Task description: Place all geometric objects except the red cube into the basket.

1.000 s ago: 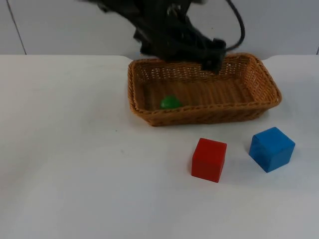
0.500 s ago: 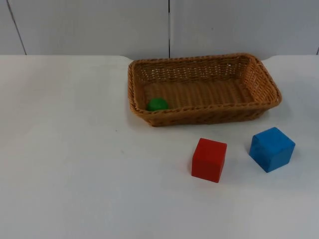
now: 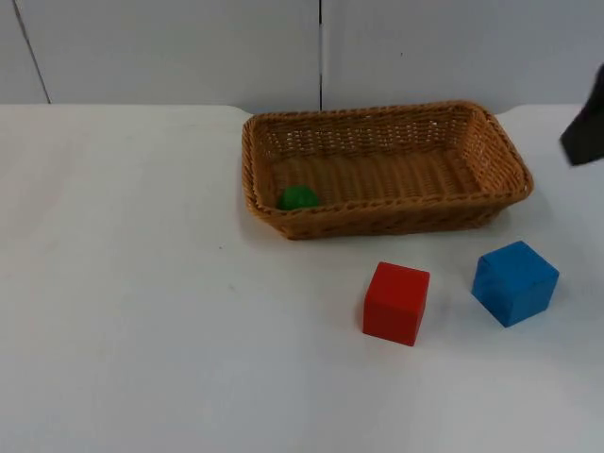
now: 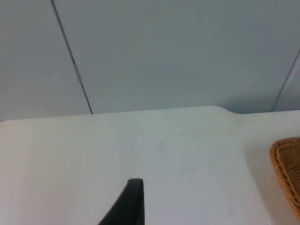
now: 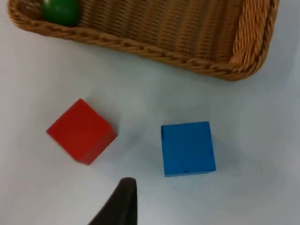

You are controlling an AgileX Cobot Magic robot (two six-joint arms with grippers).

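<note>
The green ball (image 3: 298, 197) lies in the basket's (image 3: 387, 223) left corner; the blue cube (image 3: 514, 282) and red cube (image 3: 396, 302) sit on the tabletop (image 3: 142, 311) before it. The right end effector (image 5: 123, 199) hangs above both cubes, the left end effector (image 4: 129, 201) over bare tabletop; whether either's fingers are apart, I cannot tell

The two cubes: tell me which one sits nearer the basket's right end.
The blue cube. It sits on the table below the basket's right end, while the red cube lies further left, below its middle.

fixed top camera faces my table and basket (image 3: 387, 168); my right wrist camera looks down, sharing basket; left wrist faces the wall (image 4: 164, 51).
</note>
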